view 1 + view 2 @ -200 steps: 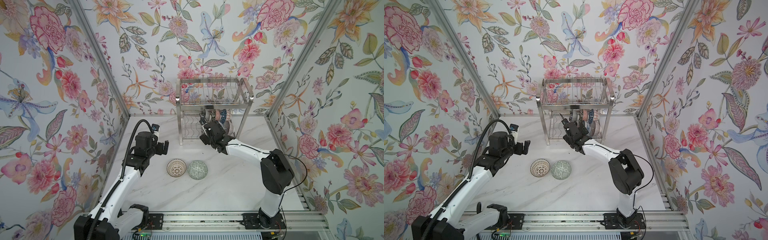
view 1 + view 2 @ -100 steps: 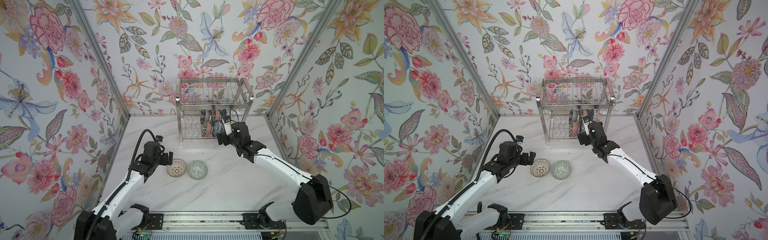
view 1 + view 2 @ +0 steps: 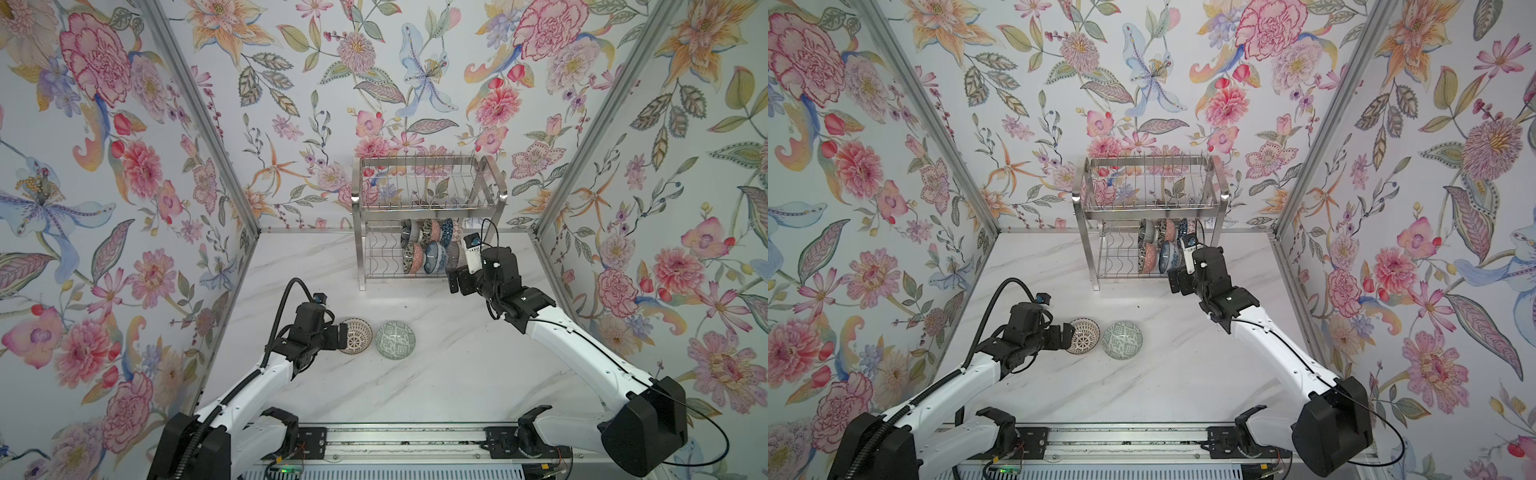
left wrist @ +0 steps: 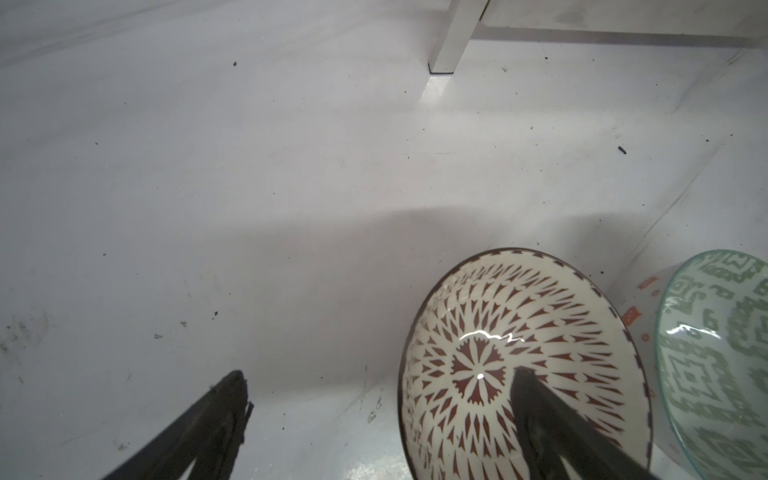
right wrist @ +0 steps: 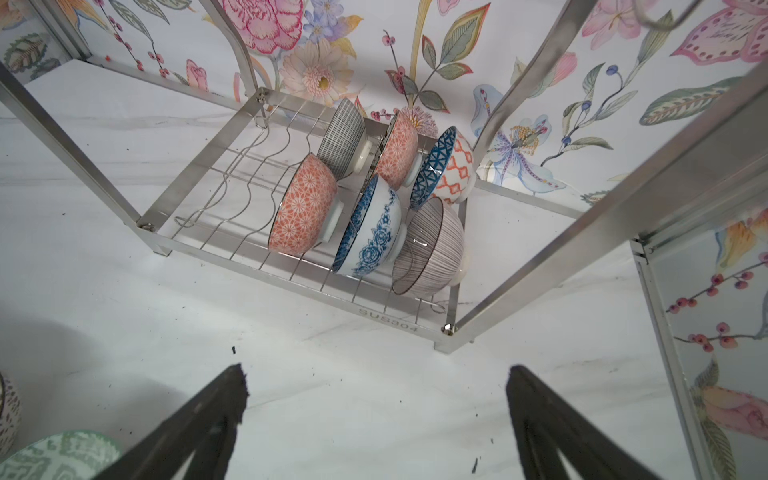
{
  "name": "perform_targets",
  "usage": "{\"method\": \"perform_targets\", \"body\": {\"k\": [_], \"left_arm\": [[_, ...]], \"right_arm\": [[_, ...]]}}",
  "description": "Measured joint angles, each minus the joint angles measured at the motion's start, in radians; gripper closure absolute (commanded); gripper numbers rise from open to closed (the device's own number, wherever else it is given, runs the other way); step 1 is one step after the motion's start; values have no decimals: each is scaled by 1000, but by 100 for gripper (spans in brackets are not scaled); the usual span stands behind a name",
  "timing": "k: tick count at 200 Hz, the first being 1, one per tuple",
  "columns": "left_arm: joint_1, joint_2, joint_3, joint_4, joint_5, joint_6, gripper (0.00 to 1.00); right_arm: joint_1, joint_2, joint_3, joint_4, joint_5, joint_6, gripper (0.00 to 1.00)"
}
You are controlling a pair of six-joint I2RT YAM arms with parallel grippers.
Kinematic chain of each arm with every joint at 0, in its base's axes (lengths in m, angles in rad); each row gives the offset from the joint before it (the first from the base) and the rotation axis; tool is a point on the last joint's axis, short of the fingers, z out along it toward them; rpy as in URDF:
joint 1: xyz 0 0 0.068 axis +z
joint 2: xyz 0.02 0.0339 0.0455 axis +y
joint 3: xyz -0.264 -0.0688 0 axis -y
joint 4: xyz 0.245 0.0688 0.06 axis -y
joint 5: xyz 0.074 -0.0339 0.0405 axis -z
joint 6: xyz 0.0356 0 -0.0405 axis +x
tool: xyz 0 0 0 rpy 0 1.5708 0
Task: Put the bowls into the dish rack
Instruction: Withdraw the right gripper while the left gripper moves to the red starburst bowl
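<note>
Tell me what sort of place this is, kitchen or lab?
Probably a robot test booth, not a kitchen: flowered wall panels on metal posts box in a marble-look table, two arms sit on a rail at its front, and a dish rack holds bowls.

Lower tier of dish rack [image 3: 360, 249] free leftward; bowls [image 3: 432, 251] crowd its right.

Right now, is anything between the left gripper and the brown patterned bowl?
Nothing visible. The open left gripper straddles the rim of the brown patterned bowl; the green bowl sits on its far side.
</note>
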Motion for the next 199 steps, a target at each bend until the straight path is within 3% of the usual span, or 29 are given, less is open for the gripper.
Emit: {"method": "perform_targets", "body": {"k": [66, 108, 199], "left_arm": [[-7, -6, -42, 36, 5, -35, 1], [-15, 8, -69, 66, 27, -53, 2], [-18, 68, -95, 135, 53, -76, 30]], "right_arm": [[-21, -194, 57, -187, 10, 0, 1], [-47, -148, 49, -201, 5, 12, 1], [-67, -79, 49, -206, -32, 41, 1]]}}
